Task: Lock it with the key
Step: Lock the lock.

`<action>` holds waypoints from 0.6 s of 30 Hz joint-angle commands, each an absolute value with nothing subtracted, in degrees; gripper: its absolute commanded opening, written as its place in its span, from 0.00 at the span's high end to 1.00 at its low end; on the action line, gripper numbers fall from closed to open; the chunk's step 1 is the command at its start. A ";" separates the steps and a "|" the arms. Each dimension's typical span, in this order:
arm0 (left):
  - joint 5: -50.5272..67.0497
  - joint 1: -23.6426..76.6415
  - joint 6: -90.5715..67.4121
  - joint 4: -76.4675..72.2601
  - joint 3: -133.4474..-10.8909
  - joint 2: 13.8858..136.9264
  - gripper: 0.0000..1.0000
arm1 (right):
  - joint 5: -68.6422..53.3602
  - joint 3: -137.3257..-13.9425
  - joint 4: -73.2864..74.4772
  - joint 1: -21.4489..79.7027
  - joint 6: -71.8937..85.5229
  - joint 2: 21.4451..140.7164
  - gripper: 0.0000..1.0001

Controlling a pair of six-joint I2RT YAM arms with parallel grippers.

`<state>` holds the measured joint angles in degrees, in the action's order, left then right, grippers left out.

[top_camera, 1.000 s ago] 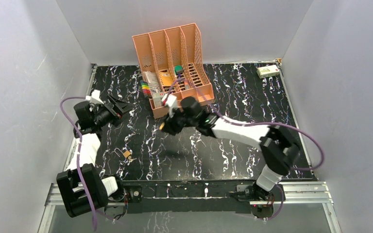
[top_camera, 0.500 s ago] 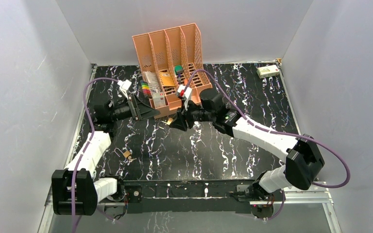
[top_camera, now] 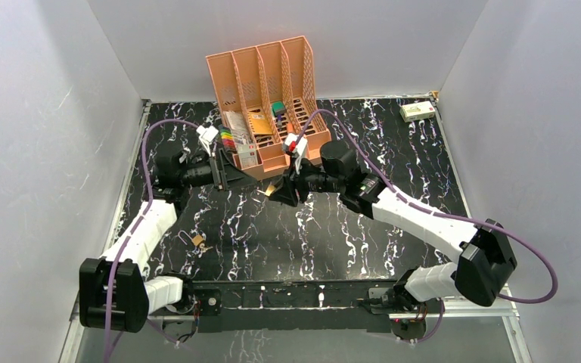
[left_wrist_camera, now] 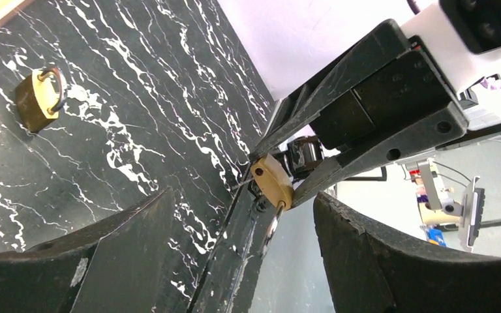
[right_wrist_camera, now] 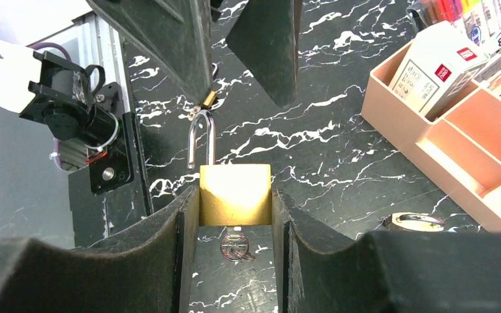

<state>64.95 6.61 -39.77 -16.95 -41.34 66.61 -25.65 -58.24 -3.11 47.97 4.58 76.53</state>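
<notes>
- Grip: right hand [right_wrist_camera: 235, 203] clamped on a brass padlock [right_wrist_camera: 235, 193], body pinched between both fingers, shackle [right_wrist_camera: 200, 140] pointing at the left hand [left_wrist_camera: 241, 199].
- Key [right_wrist_camera: 237, 246]: round head visible between the right fingers, just behind the padlock's base; blade hidden.
- Left hand: fingers spread wide, empty, facing the held padlock, not touching it.
- Counter [top_camera: 310, 242]: second padlock [left_wrist_camera: 39, 98] lies near the orange organizer [top_camera: 265, 83]; third padlock [top_camera: 197, 240] lies toward the left edge.
</notes>
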 commanded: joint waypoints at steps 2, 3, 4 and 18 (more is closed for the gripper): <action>67.61 9.30 -41.19 -19.53 -42.40 67.11 0.27 | -25.23 -58.18 -7.42 47.47 5.09 74.54 0.76; 67.71 9.65 -40.94 -19.40 -42.51 67.33 0.29 | -25.10 -58.18 -7.53 47.42 5.08 74.53 0.76; 67.71 9.93 -40.50 -18.89 -42.74 67.45 0.33 | -25.01 -58.18 -7.62 47.33 5.09 74.51 0.75; 71.65 10.46 -42.21 -22.22 -42.07 68.71 0.52 | -24.43 -58.65 -6.88 46.24 4.44 74.42 0.75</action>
<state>68.40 10.26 -41.21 -19.84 -41.34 68.71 -24.51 -58.24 -3.11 46.81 4.54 76.12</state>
